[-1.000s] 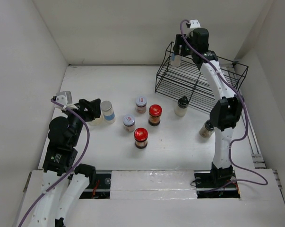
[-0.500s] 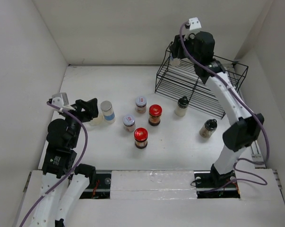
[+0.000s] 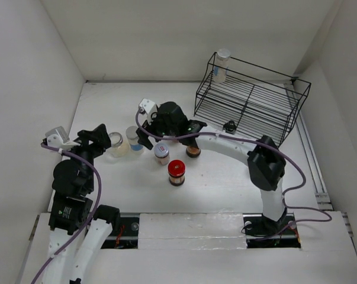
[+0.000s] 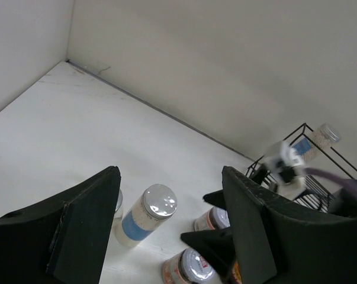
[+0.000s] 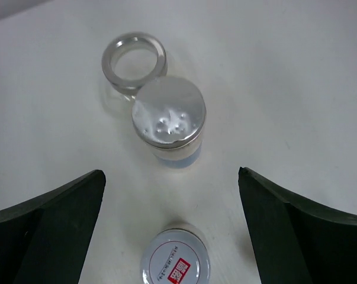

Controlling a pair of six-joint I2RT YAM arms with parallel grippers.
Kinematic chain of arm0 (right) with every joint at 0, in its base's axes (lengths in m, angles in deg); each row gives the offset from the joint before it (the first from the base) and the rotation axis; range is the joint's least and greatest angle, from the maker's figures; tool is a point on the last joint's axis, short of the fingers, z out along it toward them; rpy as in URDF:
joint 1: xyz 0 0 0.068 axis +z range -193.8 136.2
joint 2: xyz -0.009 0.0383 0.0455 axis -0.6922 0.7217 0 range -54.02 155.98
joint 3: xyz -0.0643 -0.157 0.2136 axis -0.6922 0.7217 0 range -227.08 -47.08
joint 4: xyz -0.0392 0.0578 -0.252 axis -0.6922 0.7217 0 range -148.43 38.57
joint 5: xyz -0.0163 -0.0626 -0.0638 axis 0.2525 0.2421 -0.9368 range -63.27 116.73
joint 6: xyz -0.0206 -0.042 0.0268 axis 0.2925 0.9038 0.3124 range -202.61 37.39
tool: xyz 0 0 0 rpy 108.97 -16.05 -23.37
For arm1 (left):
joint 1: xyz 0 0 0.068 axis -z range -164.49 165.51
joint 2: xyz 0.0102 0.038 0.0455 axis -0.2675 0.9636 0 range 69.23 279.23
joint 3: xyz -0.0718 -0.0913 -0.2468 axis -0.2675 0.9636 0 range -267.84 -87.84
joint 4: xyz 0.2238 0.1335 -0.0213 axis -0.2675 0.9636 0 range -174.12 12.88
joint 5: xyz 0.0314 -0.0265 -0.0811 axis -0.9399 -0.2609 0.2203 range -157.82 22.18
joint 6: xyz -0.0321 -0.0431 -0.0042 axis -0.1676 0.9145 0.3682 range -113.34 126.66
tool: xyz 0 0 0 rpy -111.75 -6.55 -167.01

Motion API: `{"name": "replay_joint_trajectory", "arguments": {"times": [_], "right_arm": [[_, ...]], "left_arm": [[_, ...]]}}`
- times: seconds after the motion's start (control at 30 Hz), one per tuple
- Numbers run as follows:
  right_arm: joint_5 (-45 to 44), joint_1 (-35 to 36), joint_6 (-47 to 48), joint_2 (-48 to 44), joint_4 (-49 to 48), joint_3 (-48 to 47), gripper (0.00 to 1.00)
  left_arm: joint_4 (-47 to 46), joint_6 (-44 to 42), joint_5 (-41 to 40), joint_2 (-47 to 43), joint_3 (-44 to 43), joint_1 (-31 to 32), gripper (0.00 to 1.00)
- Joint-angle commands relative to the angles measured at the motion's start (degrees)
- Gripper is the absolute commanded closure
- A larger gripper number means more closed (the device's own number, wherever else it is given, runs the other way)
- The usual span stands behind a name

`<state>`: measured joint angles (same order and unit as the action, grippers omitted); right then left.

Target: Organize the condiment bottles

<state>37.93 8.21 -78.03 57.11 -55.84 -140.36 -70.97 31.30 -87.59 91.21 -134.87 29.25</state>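
Swung away from the black wire rack (image 3: 258, 103) since a second ago, the right gripper (image 5: 169, 176) now hangs low over the white table (image 3: 225, 177), jaws spread wide and gripping nothing. The clear shaker (image 3: 221, 65) it held back then stands alone on the rack's top shelf. Between the right jaws, just past their tips, stands a silver-lidded jar with a blue label (image 5: 169, 121). Beyond that, close against it (whether touching I cannot tell), is a clear ring-topped jar (image 5: 134, 59). Short of the tips is a white-lidded jar with a red label (image 5: 177, 263).

The left gripper (image 4: 169, 174) has drawn back a little, its jaws also spread and empty. The blue-labelled jar lies ahead between them, and the ring-topped jar is half hidden behind the left finger. A red-lidded jar (image 3: 176, 170) stands apart from both grippers, nearer the arm bases.
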Motion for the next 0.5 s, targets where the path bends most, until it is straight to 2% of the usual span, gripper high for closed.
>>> {"name": "replay_joint_trajectory", "arguments": {"times": [0.0,0.3,0.43,0.47], "right_arm": [[0.05,-0.07,1.49,3.01,-0.83,-4.10,0.00],[2.51,1.60,0.44,15.69,-0.83,-14.82,0.00],[1.45,2.13,-1.14,18.33,-4.77,-16.59,0.00],[1.45,2.13,-2.20,19.11,-6.09,-16.59,0.17]], "left_arm": [[-1.46,0.15,0.16,0.70,0.18,-0.29,0.35],[-2.07,-1.00,2.81,1.23,0.18,-0.29,0.35],[-2.60,-1.52,4.03,1.75,0.18,-0.29,0.35],[-2.60,-1.53,4.04,2.28,0.18,-0.29,0.35]]}}
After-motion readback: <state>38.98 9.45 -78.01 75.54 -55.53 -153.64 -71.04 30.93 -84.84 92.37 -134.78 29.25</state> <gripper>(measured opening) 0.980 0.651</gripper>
